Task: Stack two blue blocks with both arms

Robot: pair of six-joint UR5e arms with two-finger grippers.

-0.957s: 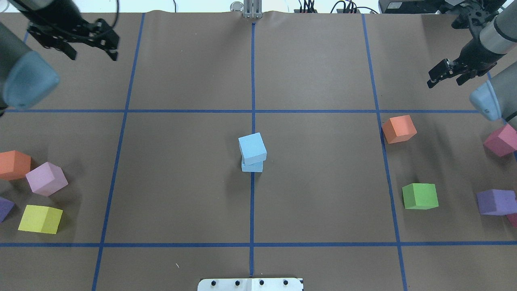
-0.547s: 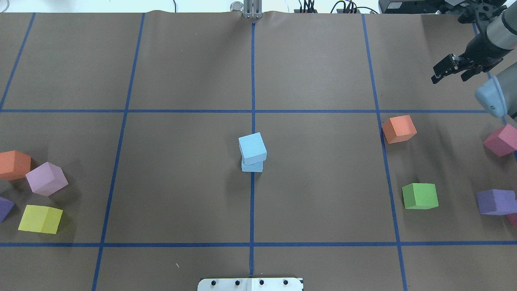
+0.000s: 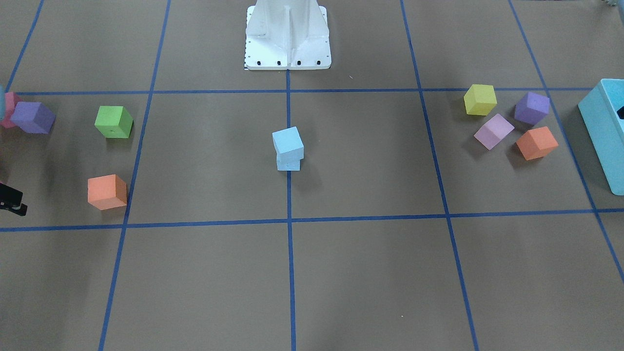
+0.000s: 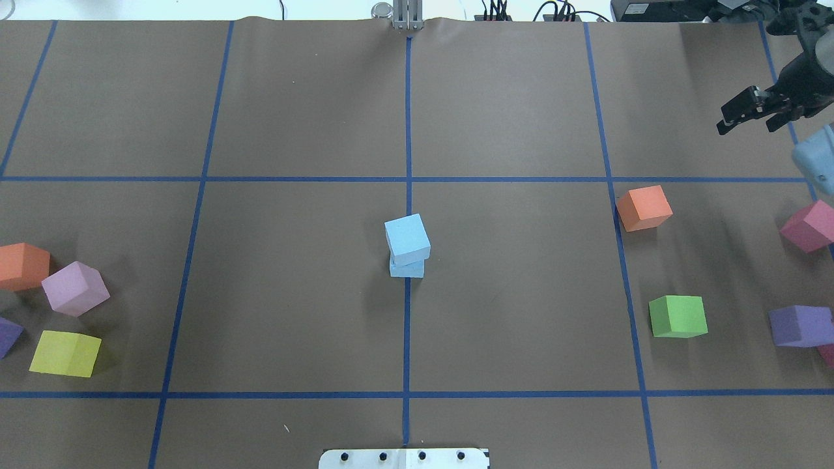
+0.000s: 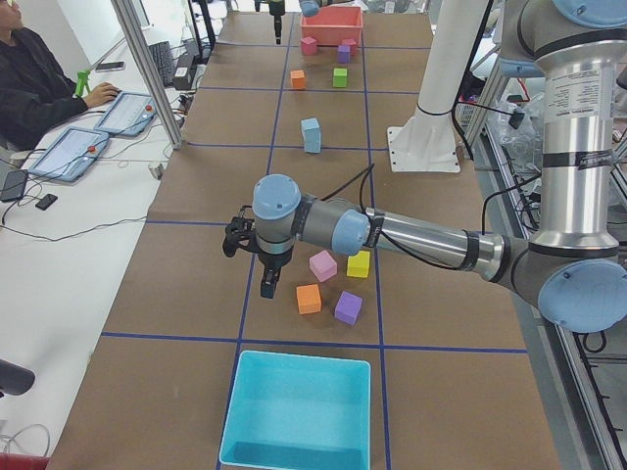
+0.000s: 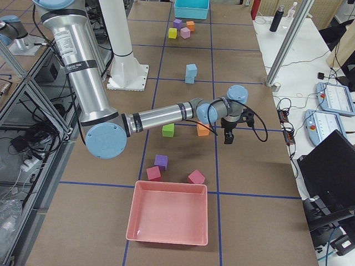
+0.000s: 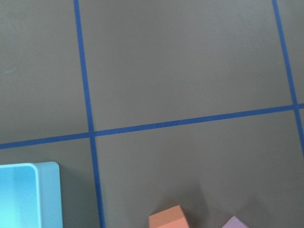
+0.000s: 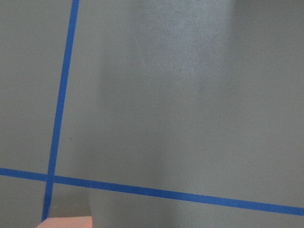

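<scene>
The two blue blocks are stacked at the table's centre on the middle tape line. The top block [image 4: 407, 238] sits slightly twisted on the bottom block [image 4: 407, 268]. The stack also shows in the front view [image 3: 287, 142]. My right gripper [image 4: 746, 127] hovers far off at the back right edge, open and empty. My left gripper [image 5: 266, 266] shows only in the exterior left view, hanging over bare paper near the turquoise box. It is open. Neither wrist view shows fingers.
Orange [image 4: 644, 208], green [image 4: 677, 316], pink [image 4: 810, 226] and purple [image 4: 800, 325] cubes lie on the right. Orange [image 4: 23, 265], lilac [image 4: 75, 288] and yellow [image 4: 65, 352] cubes lie on the left. A turquoise box [image 3: 604, 131] and a pink tray [image 6: 168, 213] stand at the table's ends.
The left arm has left the overhead view at the upper left. The right gripper has drawn back toward the right edge. The blue stack has not moved.
</scene>
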